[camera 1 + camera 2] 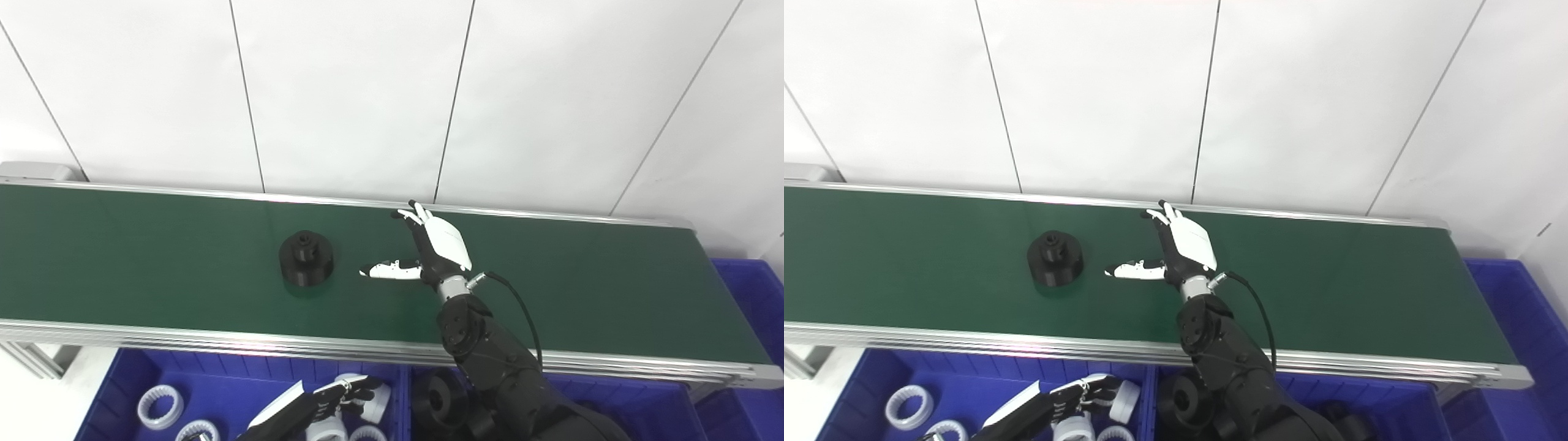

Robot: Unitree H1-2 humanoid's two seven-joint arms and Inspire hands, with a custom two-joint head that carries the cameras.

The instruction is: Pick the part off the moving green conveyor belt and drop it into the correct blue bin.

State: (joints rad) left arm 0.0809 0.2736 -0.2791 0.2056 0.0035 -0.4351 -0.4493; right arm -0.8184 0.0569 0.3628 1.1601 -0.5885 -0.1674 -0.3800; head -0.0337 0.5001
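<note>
Conveyor belt (612,288): lying under the right hand.
Blue bin (122,386): sitting under the left hand, holding white rings (160,407).
Right hand (438,248): hovering spread, thumb pointing at the part, holding nothing.
Left hand (324,401): hanging low; fingers curled, grasp unclear.
Black part (305,258): resting near the right thumb, apart.

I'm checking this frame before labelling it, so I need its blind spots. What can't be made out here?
- Left hand: low in both views, partly cut by the bottom edge; whether it grips a white ring is unclear.
- Black parts in the middle bin: mostly hidden by the right arm.
- Right-end bin: cut by the picture edge, contents unseen.
- Black part on the belt: too dark for top detail.
- Right hand: open, palm side hidden.
</note>
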